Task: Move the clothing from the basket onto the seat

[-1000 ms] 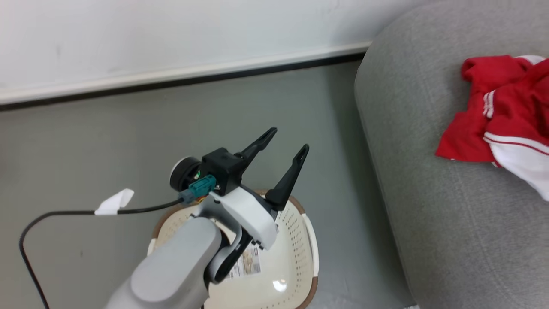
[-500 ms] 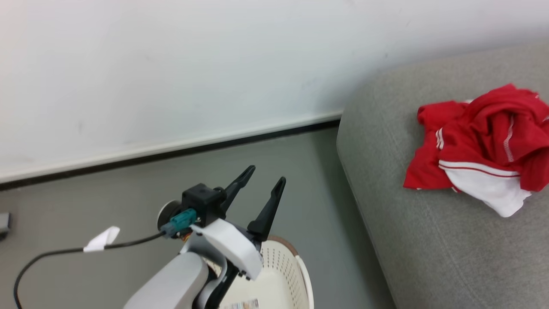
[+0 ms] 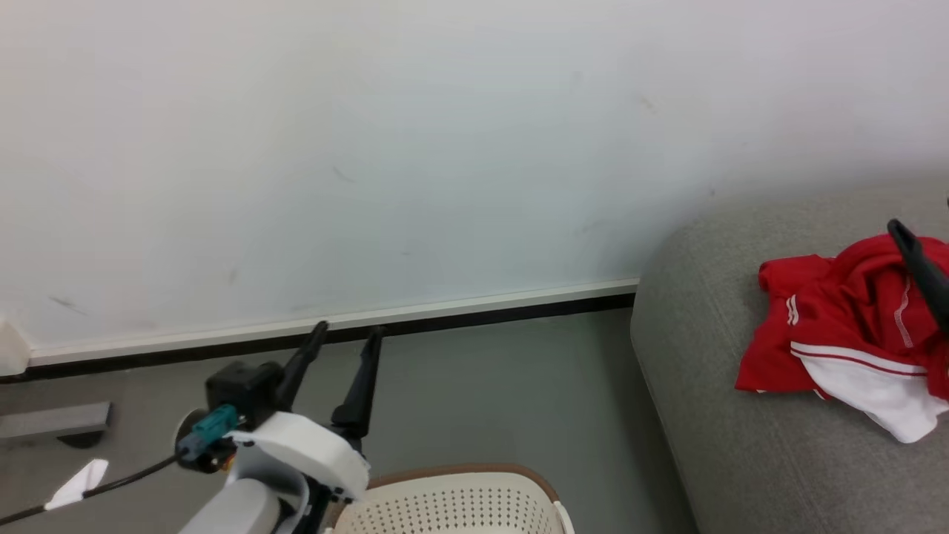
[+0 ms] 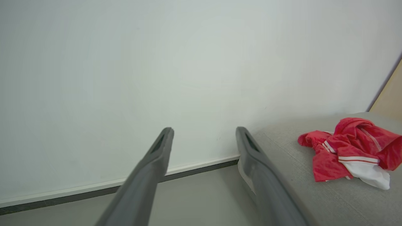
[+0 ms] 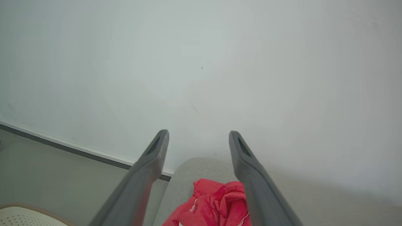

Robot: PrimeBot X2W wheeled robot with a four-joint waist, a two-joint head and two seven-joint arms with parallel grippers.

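Right fingers [image 3: 919, 271] newly above clothing [image 3: 823, 334]

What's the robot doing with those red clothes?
Its job is to move clothes from a basket to a sofa. The red clothes lie in a heap on the grey sofa, and nothing holds them. Both pairs of jaws are open and empty, the left pair raised near the basket on the floor.

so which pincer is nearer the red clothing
The right pincer: its dark finger overlaps the red clothing on the sofa, while the left pincer hovers near the basket.
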